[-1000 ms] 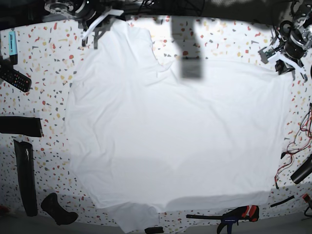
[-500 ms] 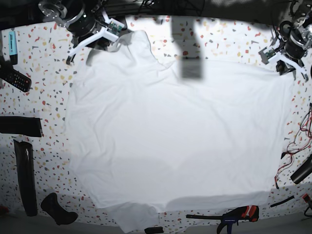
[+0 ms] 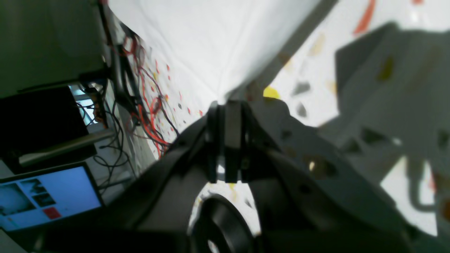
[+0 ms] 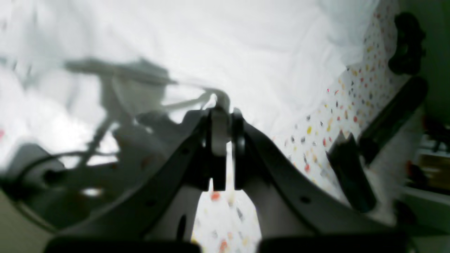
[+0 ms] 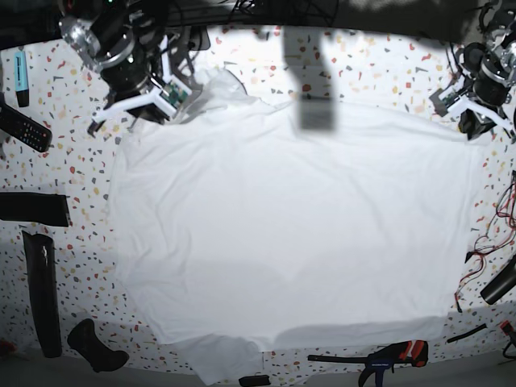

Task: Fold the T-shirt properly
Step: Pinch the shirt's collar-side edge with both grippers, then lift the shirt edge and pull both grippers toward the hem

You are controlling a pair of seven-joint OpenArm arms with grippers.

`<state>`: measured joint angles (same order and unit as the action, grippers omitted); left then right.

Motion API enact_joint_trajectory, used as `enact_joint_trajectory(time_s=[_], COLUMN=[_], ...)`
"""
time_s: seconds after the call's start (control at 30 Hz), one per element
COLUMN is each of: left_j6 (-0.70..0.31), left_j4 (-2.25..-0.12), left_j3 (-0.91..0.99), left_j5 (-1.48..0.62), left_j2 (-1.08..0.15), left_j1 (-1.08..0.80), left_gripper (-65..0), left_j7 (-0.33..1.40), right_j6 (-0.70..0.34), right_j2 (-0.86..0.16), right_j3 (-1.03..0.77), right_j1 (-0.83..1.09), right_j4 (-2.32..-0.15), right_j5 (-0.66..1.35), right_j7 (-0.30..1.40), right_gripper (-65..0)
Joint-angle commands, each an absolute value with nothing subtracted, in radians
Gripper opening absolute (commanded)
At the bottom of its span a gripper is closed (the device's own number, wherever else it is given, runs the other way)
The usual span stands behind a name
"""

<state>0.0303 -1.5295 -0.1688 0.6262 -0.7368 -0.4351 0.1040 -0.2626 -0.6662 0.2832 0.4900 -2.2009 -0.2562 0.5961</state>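
T-shirt [image 5: 290,226] lies spread flat, no fold yet. Right gripper [image 4: 221,105] pinches far sleeve edge; left gripper [image 3: 228,102] clamped at opposite corner, seemingly on cloth. Folding all ahead.

The shirt [image 5: 282,226] lies on the table [image 5: 379,72], covering its middle. The right gripper [image 5: 165,109] sits at its 10 o'clock corner, the left gripper [image 5: 472,121] at its 2 o'clock corner. A remote [image 5: 24,129] lies at 9 o'clock near the table edge, a clamp [image 5: 387,355] at 5 o'clock, wires [image 5: 492,234] at 3 o'clock.
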Motion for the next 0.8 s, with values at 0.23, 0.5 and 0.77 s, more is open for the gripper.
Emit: enact_joint_trajectory(time_s=[0.23, 0.5, 0.77], left_j6=[0.056, 0.011, -0.02], left_j4=[-1.541, -1.541, -1.539], left_j3=[-0.16, -0.16, -0.16], left_j5=[0.449, 0.279, 0.278], left_j2=[-0.757, -0.756, -0.72], left_j1=[-0.325, -0.243, -0.204], left_gripper=[-65.0, -65.0, -65.0], left_j7=[0.096, 0.057, 0.055], right_j6=[-0.253, -0.253, -0.254], right_j2=[-0.58, -0.474, -0.377], right_j3=[0.279, 0.279, 0.279], right_j1=[0.313, 0.162, 0.035], right_j4=[-2.215, -2.191, -2.055], right_j5=[-0.165, -0.146, -0.146], right_j7=[0.592, 0.593, 0.591], right_gripper=[-65.0, -65.0, -65.0])
